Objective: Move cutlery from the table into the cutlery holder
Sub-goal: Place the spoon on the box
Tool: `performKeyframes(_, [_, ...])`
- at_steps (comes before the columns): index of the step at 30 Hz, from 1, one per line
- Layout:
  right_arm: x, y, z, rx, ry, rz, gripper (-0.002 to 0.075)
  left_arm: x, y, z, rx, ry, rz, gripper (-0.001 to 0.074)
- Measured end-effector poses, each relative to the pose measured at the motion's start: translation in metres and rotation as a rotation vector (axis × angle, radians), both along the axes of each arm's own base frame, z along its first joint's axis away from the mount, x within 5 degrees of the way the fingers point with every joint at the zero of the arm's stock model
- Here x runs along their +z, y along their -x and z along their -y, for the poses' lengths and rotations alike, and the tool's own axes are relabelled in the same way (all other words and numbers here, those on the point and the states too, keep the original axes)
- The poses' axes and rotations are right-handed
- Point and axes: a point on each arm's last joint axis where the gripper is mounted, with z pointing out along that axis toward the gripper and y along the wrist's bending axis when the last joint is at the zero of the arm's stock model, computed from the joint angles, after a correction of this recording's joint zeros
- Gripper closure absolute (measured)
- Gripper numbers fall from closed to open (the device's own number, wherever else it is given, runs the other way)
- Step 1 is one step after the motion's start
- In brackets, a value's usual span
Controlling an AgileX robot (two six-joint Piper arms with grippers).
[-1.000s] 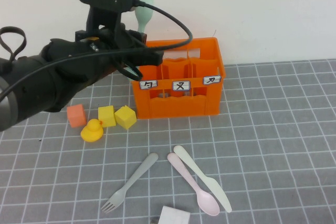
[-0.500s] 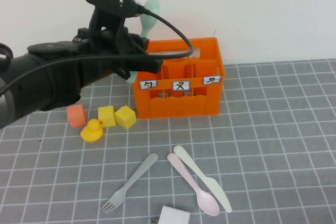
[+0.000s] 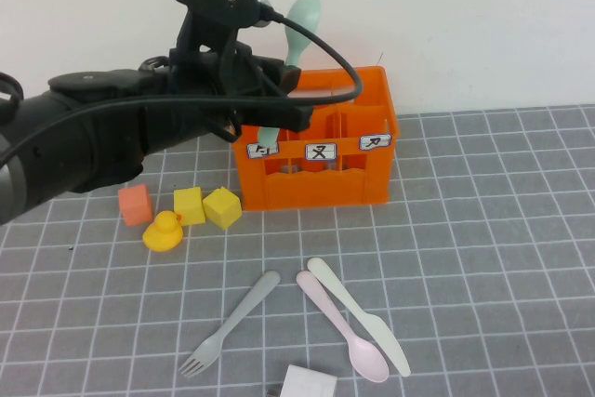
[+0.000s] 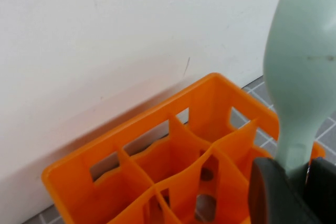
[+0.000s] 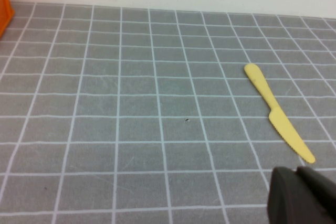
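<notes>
My left gripper (image 3: 279, 107) is shut on the handle of the mint green spoon (image 3: 302, 14), which stands bowl up over the left end of the orange cutlery holder (image 3: 321, 183). In the left wrist view the spoon (image 4: 302, 77) rises from the gripper (image 4: 304, 182) above the holder's open compartments (image 4: 131, 148). On the table (image 3: 483, 230) in front lie a grey fork (image 3: 228, 323), a pale pink spoon (image 3: 344, 327) and a cream-white knife (image 3: 358, 315). My right gripper (image 5: 304, 192) is shut, low over the table, near a yellow knife (image 5: 278, 113); it is outside the high view.
Left of the holder sit a small orange cube (image 3: 136, 204), two yellow cubes (image 3: 189, 205) (image 3: 223, 207) and a yellow duck (image 3: 165, 231). A white object (image 3: 308, 383) lies at the near edge. A white wall stands right behind the holder.
My left arm has carried the mint green spoon to the right and slightly up, from beside the holder's left end to above it. The cutlery on the table has not moved.
</notes>
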Motion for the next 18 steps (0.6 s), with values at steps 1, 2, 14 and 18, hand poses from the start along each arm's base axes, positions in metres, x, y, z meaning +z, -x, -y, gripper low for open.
performKeyframes(1, [0.0, 0.0, 0.0, 0.0, 0.0, 0.0, 0.0729, 0.001, 0.0, 0.0006, -0.007, 0.002, 0.003, 0.0638])
performKeyframes(2, [0.0, 0.0, 0.0, 0.0, 0.0, 0.0, 0.0729, 0.002, 0.0003, 0.0015, -0.016, 0.006, 0.006, 0.0638])
performKeyframes(14, [0.0, 0.0, 0.0, 0.0, 0.0, 0.0, 0.0729, 0.0041, 0.0063, 0.0101, -0.129, 0.042, 0.01, 0.0638])
performKeyframes(18, [0.0, 0.0, 0.0, 0.0, 0.0, 0.0, 0.0729, 0.0041, 0.0062, 0.01, -0.14, 0.016, 0.03, 0.0638])
